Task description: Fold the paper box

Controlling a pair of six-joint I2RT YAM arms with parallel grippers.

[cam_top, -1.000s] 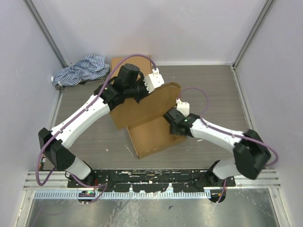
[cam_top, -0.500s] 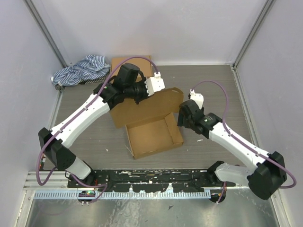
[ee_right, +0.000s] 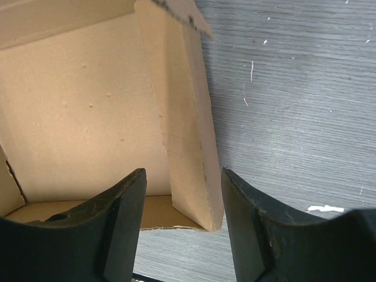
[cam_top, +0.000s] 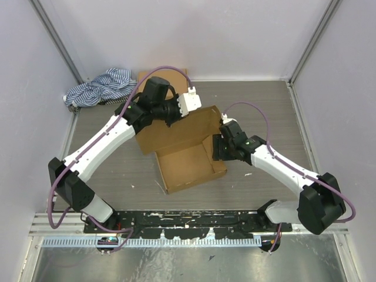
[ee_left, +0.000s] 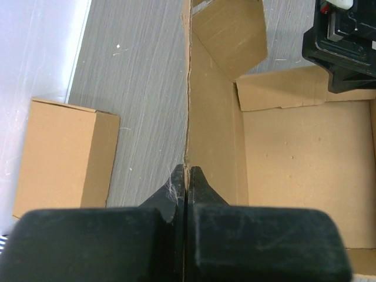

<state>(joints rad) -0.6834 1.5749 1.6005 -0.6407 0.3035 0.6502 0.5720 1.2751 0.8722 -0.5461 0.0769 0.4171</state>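
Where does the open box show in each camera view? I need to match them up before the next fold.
Top external: the box sits at centre, between the two arms.
Left wrist: the box fills the right half, seen from above.
Right wrist: the box fills the upper left.
Shared landmark: the right gripper at the box's right wall. It shows top right in the left wrist view and straddles that wall in its own view.

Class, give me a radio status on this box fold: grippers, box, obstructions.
Left gripper shut on lid edge. Right gripper open astride side wall. Paper box open, lid raised. Spare box, striped cloth at back, apart.
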